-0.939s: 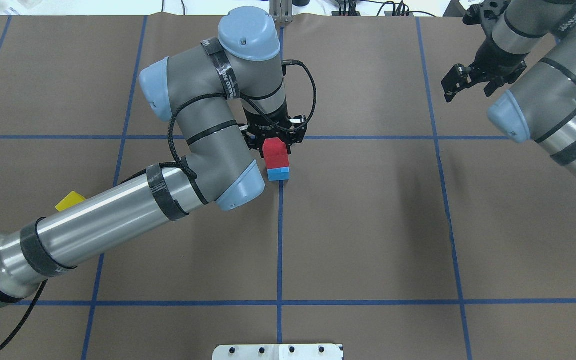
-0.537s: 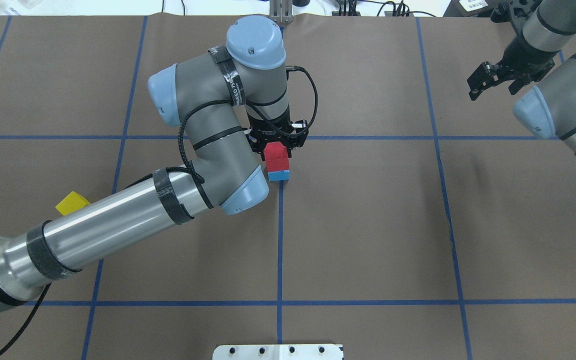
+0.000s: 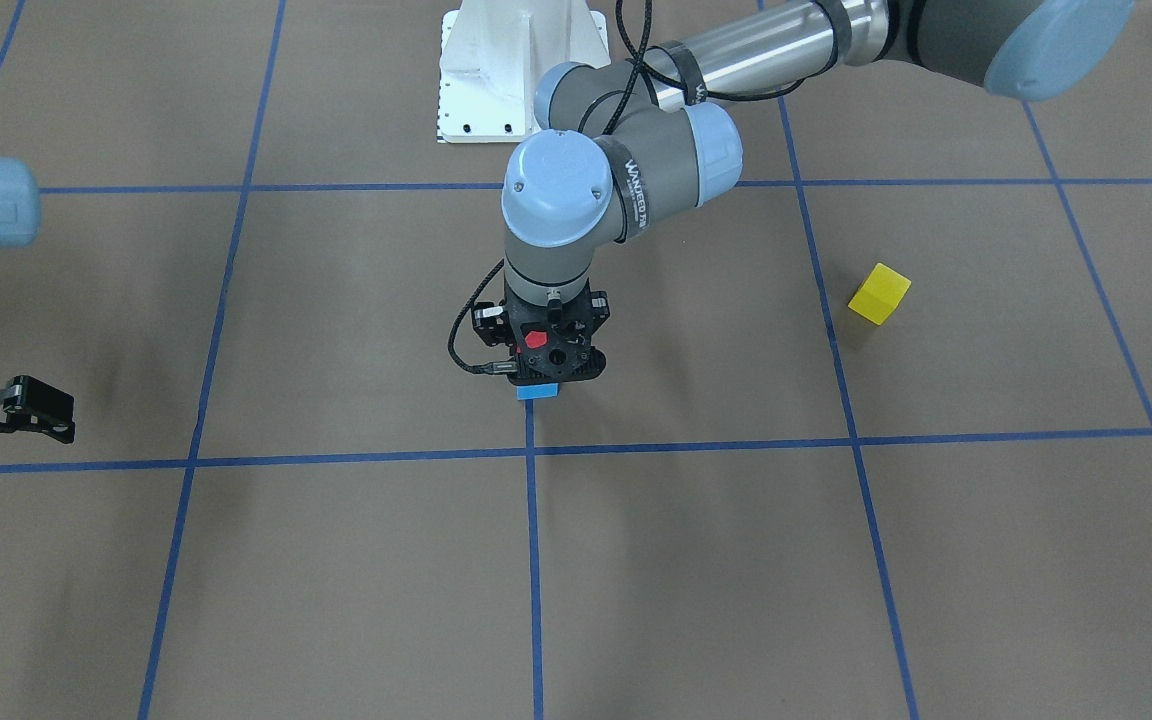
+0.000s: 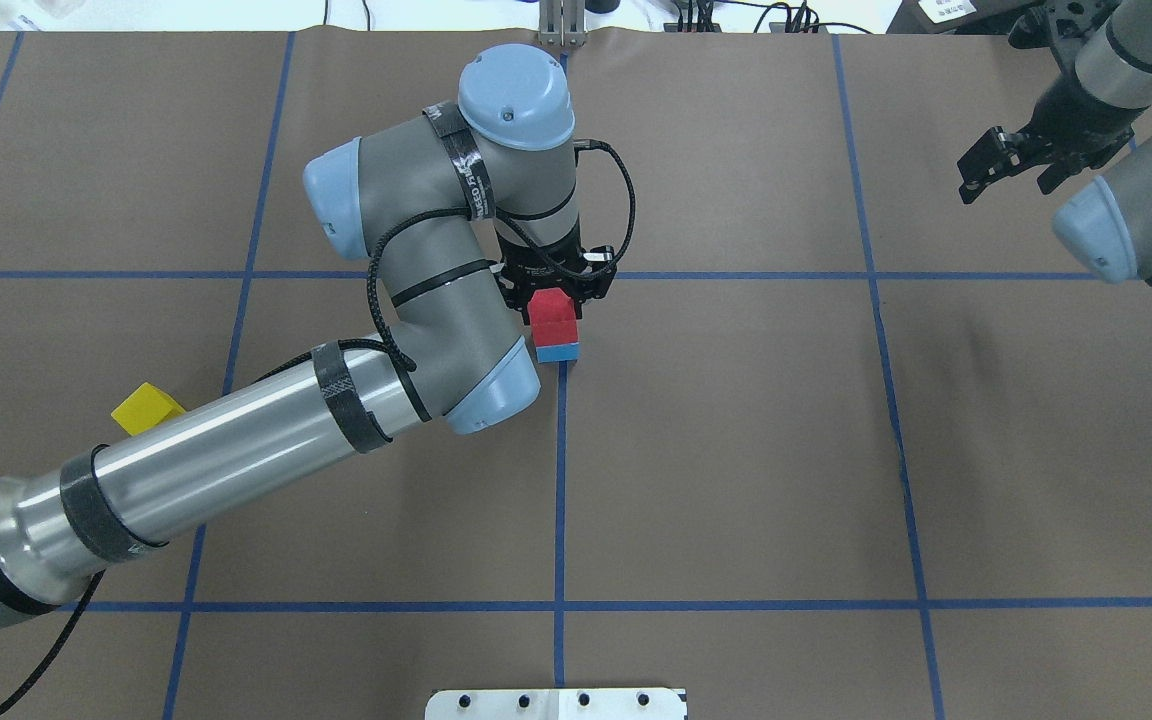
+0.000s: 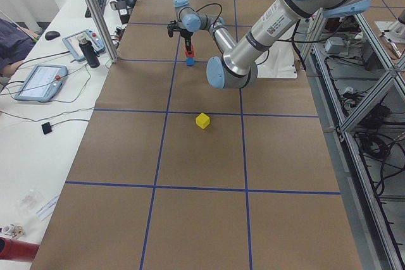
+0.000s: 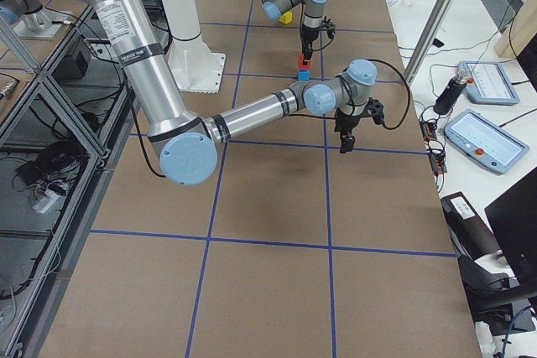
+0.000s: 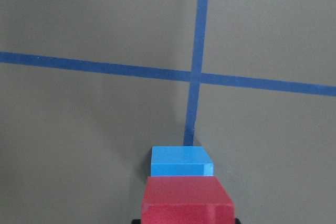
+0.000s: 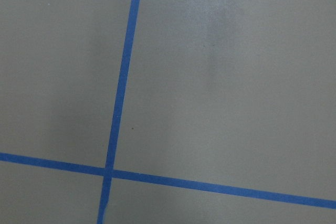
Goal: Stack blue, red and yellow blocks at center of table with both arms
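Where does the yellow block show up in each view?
Exterior front-facing: yellow block right of centre.
Overhead exterior: yellow block near the left edge, mid-height.
Exterior left: yellow block mid-frame.
Exterior right: yellow block far, top centre.
Wrist views: absent.
Shared landmark: blue block below the red block.

Brown table (image 4: 736, 450), blue tape grid (image 4: 560, 500), 2 tablets (image 6: 481, 138) on side bench (image 6: 482, 31)

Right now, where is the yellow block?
Overhead view: the yellow block lies on the robot's left, just beside the left arm, well left of the red block and blue block at centre.
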`<state>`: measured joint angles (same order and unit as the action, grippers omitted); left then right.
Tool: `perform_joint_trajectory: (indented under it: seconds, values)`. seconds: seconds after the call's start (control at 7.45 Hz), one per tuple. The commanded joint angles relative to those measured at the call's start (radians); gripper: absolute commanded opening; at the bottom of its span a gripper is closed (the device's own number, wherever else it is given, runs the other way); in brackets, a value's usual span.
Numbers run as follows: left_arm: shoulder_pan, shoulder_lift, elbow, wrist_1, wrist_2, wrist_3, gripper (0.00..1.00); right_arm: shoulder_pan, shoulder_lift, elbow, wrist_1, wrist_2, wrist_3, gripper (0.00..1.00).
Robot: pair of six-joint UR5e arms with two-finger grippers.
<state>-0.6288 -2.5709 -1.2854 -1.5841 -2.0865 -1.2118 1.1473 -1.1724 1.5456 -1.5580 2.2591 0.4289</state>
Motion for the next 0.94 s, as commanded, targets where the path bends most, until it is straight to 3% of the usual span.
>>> perform_joint_trajectory:
  seconds: [0.0,0.13,0.27,0.4,0.54,0.67,0.81]
  values:
    - [0.006,-0.002,0.006,-0.005,0.0,0.0,0.0,0.006,0.0,0.001,0.001,0.003,0.001,0.99]
    - [0.004,-0.002,0.008,-0.007,0.0,0.001,0.0,0.009,-0.001,0.001,0.001,0.013,-0.001,0.99]
    - [0.004,0.0,0.006,-0.007,0.0,0.003,0.1,0.009,-0.001,0.001,0.001,0.014,-0.001,0.99]
    - [0.004,0.001,0.006,-0.007,0.0,0.006,0.63,0.011,-0.001,0.001,0.001,0.014,-0.001,0.99]
    - [0.004,0.001,0.006,-0.007,0.0,0.005,0.87,0.011,-0.001,0.001,0.001,0.014,-0.001,0.99]
    - [0.004,0.001,0.005,-0.005,0.0,0.006,1.0,0.011,0.0,0.001,0.001,0.014,-0.001,0.99]
    - [0.004,0.001,0.001,-0.005,0.0,0.006,1.0,0.012,0.0,0.001,0.001,0.016,-0.001,0.99]
